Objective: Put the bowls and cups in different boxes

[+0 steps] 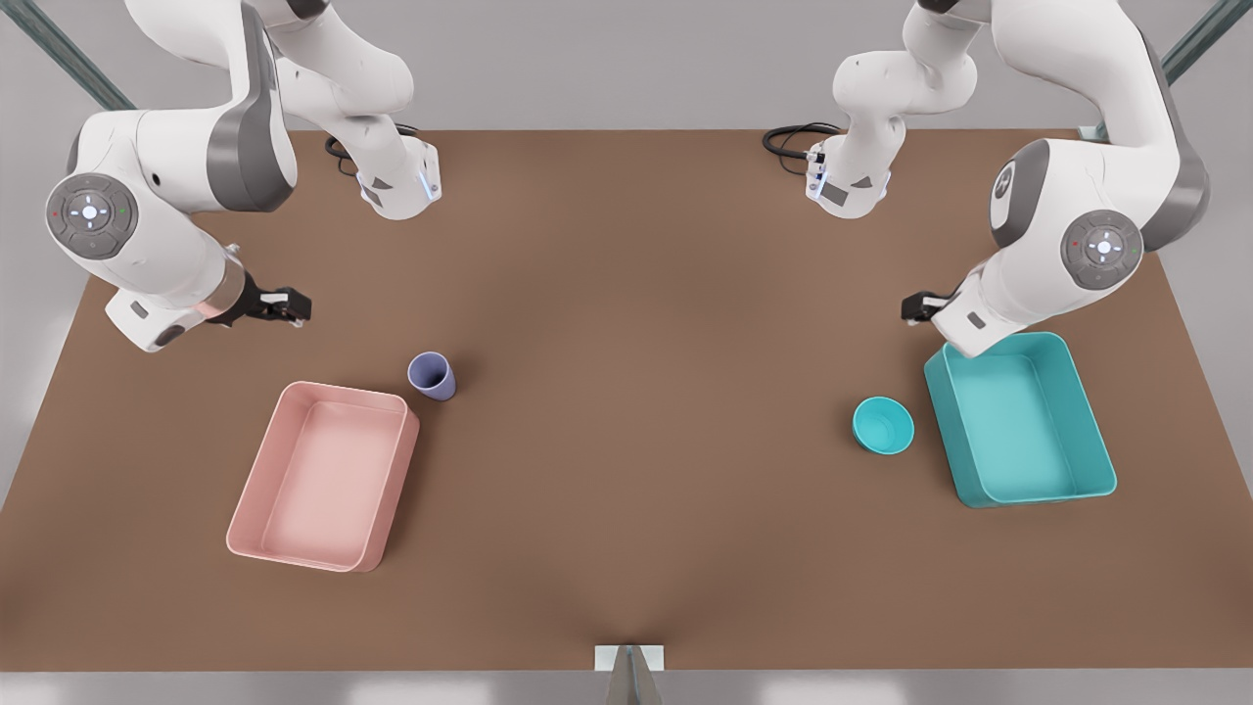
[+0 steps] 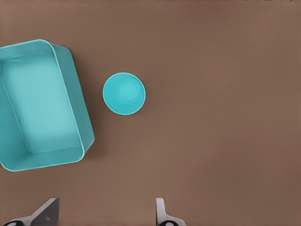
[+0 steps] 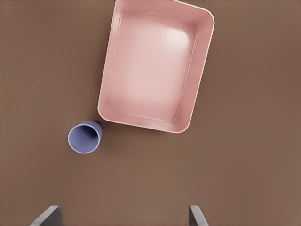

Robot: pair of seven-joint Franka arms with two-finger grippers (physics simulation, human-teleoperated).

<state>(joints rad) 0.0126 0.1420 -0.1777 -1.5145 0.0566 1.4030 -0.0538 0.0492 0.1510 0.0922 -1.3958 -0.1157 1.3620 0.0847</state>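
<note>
Hovering open, empty: left gripper (image 2: 103, 214) near bowl (image 1: 883, 425), teal box (image 1: 1096, 431); right gripper (image 3: 124, 216) near cup (image 1: 432, 375), pink box (image 1: 256, 490).

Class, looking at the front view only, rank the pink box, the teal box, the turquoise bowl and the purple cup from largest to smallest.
1. Pink box and teal box: too alike to separate
2. Turquoise bowl
3. Purple cup

teal box (image 1: 1018, 421) corner behind arm, partly hidden
</note>
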